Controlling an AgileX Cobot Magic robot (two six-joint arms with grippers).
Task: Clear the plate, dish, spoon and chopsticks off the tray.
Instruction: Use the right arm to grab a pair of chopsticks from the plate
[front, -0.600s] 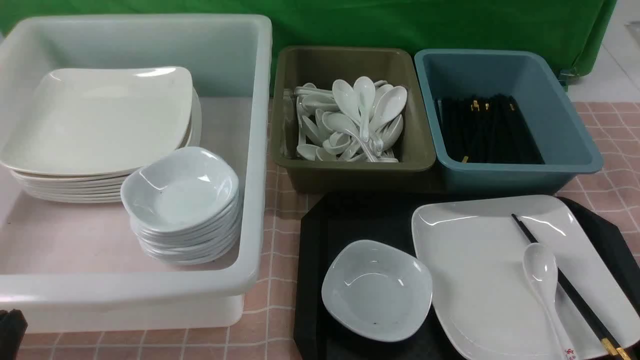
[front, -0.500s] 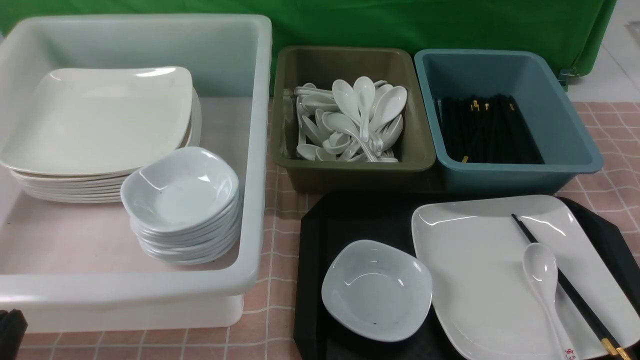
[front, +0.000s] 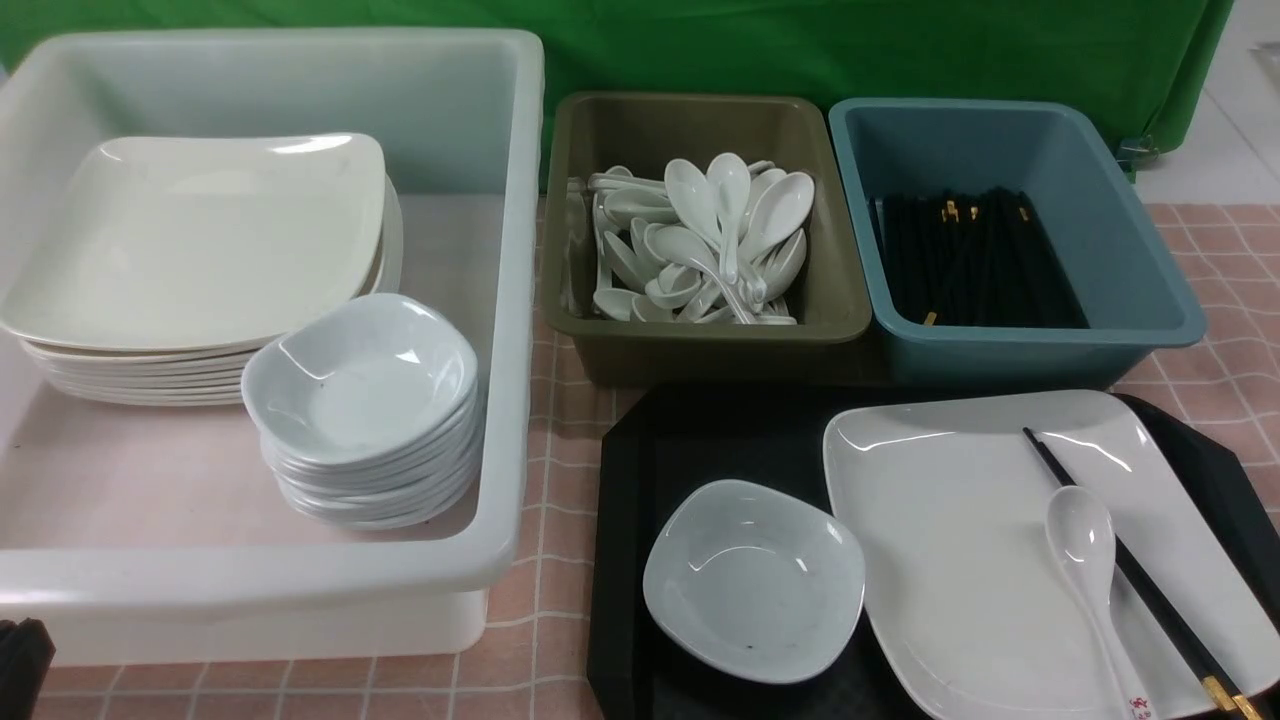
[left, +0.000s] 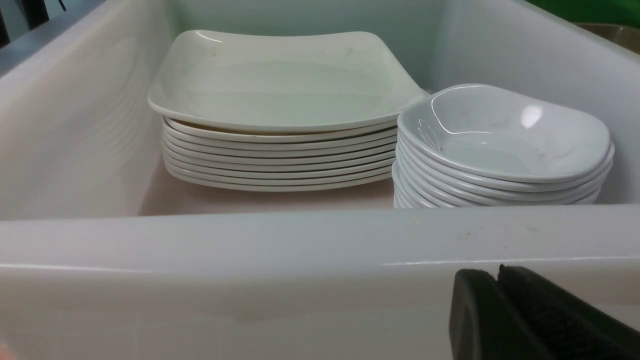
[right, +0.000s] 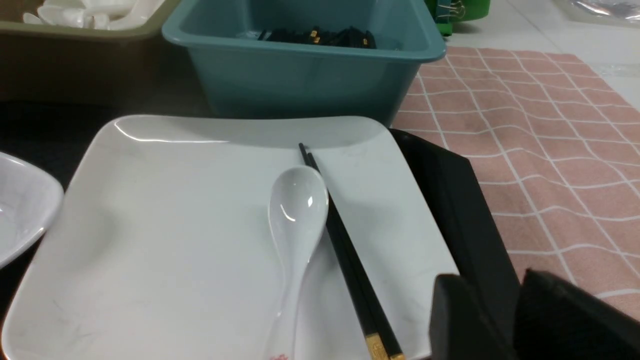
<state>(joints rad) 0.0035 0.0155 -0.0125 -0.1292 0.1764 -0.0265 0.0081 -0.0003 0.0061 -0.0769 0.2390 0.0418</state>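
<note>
Sorting explains the layout: each kind of ware keeps to one tub, so every piece lifted off has a matching pile to join. Left gripper (left: 497, 282) sits low, jaws pressed together on nothing, close against the near wall of the white tub (front: 520, 300). Beyond that wall, straight ahead of it, stands a stack of square plates (front: 200, 240), and just beside that, toward the right arm's side, a stack of small dishes (front: 360, 385). Farther toward the right arm come the olive tub (front: 700, 335), heaped with plain spoons (front: 720, 230), and the blue tub (front: 1040, 345), lined with spare chopsticks (front: 975, 260). In front of these two lies the tray (front: 720, 430), with nothing cleared from it yet, by my reading. The dish (front: 752, 578) sits on its bare surface, on the far side of the plate (front: 950, 540) from the right gripper (right: 505, 290), whose jaws stand slightly apart and empty near the tray's rim. Directly ahead of that gripper the spoon (front: 1085, 560) and the chopsticks (front: 1150, 590) rest side by side on the plate, handle and gold ends pointing back toward it. They are probably the first picks, since a loaded plate stacks badly.
</note>
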